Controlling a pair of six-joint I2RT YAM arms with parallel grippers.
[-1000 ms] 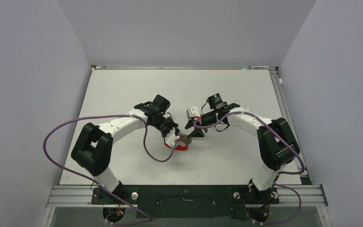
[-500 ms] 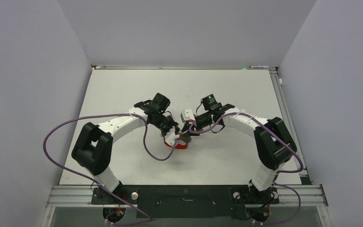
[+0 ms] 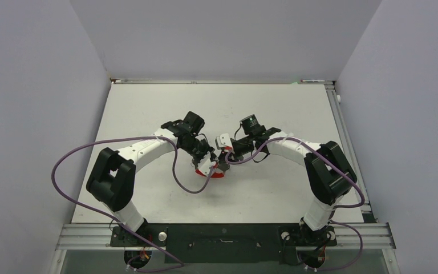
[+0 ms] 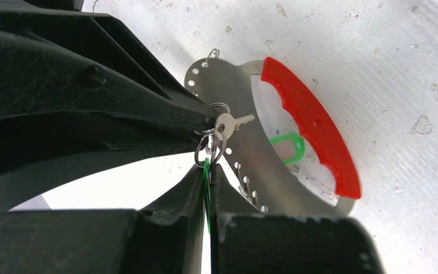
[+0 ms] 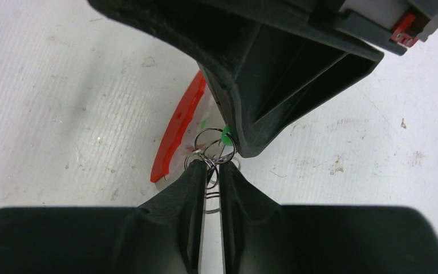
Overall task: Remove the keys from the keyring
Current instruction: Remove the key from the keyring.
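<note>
Keys (image 4: 234, 121) pinched between left pincer (image 4: 208, 172) and right pincer (image 5: 210, 171) (keyring (image 4: 313, 128) just beside).

Robot lab test cell, bare white table (image 3: 148, 108), plain grey walls (image 3: 222, 34), aluminium mounting rail (image 3: 85, 235)

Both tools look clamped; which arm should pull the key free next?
Left, probably: the left tool is shut on the green tag, while the right tool pins the small rings.
</note>
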